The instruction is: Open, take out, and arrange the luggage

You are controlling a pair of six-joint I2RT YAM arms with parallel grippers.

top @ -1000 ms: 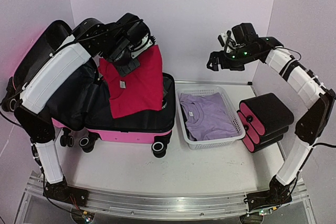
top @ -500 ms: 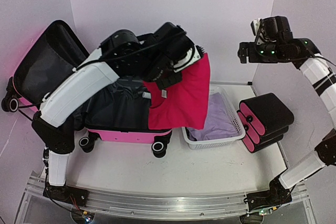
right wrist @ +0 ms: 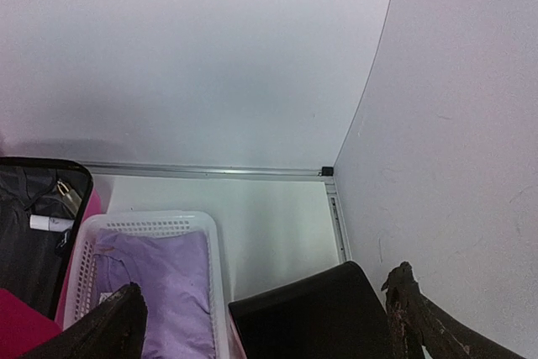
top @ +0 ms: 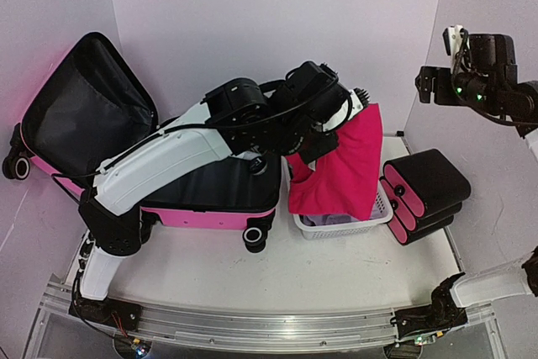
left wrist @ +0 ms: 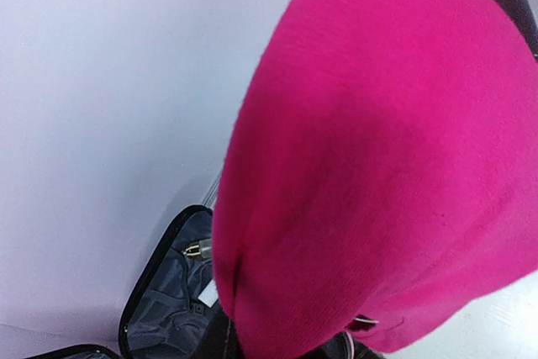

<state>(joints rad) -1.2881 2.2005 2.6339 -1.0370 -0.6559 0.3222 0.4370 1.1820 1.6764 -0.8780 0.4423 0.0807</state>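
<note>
Left hand (top: 340, 119), clamped on the shirt (top: 340, 170), has swung right from the open luggage (top: 210, 208), which lies left on the table (top: 252, 279). The shirt now hangs over the basket (top: 336, 229). Right hand (top: 430, 86), fingers apart, has backed off right. I judge release comes next.

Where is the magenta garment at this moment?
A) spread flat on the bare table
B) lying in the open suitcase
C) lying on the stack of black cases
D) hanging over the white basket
D: the magenta garment hangs from the left gripper, directly over the white basket.
</note>
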